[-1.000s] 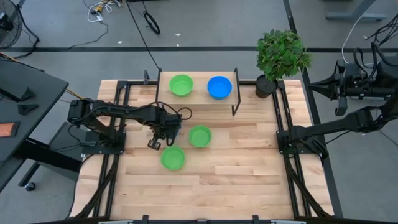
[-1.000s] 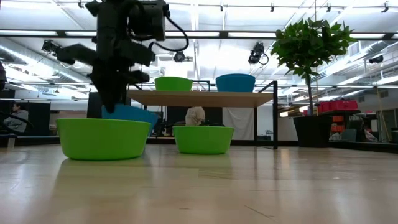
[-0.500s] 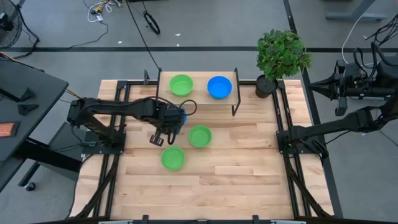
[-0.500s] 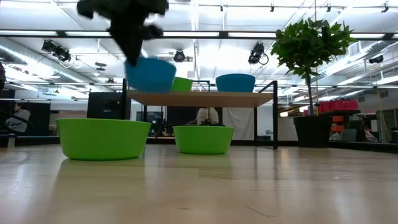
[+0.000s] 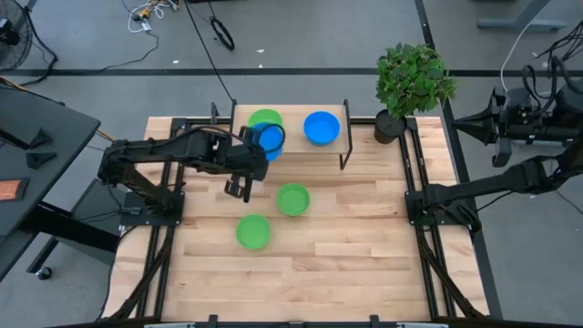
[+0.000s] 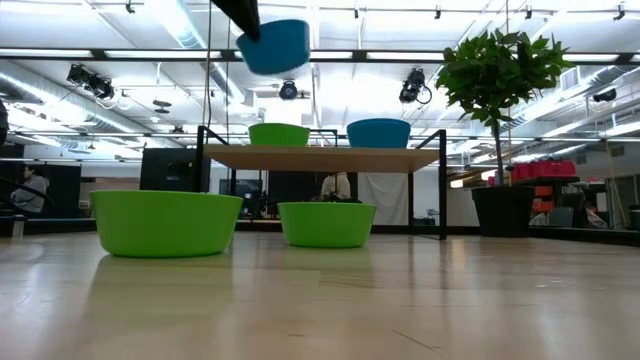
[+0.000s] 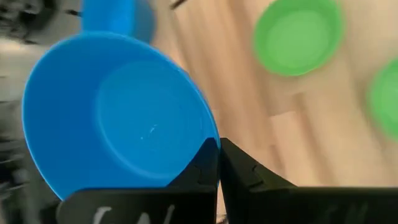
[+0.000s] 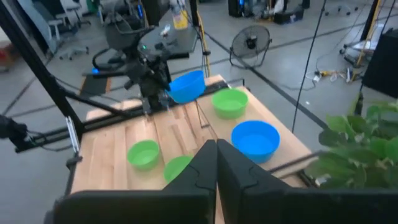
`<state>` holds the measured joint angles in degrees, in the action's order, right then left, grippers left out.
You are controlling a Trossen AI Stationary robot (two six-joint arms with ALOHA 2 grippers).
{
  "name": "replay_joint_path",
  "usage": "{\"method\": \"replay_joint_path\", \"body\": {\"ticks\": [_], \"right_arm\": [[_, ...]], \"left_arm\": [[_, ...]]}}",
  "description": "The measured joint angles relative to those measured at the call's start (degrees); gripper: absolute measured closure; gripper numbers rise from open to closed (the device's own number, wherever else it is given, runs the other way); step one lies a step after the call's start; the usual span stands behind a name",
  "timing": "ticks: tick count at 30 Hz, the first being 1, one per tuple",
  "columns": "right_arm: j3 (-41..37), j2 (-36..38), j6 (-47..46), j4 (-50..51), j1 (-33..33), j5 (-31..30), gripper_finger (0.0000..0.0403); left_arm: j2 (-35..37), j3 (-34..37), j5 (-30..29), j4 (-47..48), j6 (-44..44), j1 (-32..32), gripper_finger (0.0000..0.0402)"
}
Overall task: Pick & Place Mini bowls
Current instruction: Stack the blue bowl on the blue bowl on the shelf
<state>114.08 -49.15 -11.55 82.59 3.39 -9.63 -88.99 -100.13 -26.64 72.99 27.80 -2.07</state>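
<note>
The left end effector [image 5: 259,146] pinches the rim of a blue bowl [image 5: 270,138] and holds it high in the air, over the shelf [image 5: 290,146] at 12 o'clock on the desk [image 5: 364,264]. A green bowl [image 5: 261,118] and another blue bowl [image 5: 322,128] sit on the shelf. Two green bowls [image 5: 292,199] [image 5: 253,231] sit on the desk. The right end effector [image 8: 216,155] is pressed together, off the desk at 3 o'clock.
</note>
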Motion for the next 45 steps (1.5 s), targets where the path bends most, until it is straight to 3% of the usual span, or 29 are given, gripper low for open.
{"method": "replay_joint_path", "body": {"ticks": [17,27,32,40,45], "right_arm": [[0.0,-7.52,0.17,-7.45,0.0,-1.07,0.0395],[0.0,-13.14,3.7,-7.63,0.0,-14.93,0.0395],[-0.02,-15.13,4.9,-8.5,0.01,-20.83,0.0395],[-0.02,-18.35,4.91,-14.22,0.01,-32.29,0.0395],[-0.04,-21.2,6.18,-17.39,0.01,-39.2,0.0395]], "left_arm": [[0.04,-1.32,-16.18,-8.59,23.33,6.18,0.0398],[0.04,-1.32,-17.94,-25.32,39.55,10.0,0.0398],[-0.89,-1.29,-18.92,-26.83,43.27,11.52,0.0398],[-6.7,-1.23,-28.86,-29.36,53.69,12.76,0.0398],[-10.21,-1.25,-30.47,-32.08,57.85,13.53,0.0398]]}}
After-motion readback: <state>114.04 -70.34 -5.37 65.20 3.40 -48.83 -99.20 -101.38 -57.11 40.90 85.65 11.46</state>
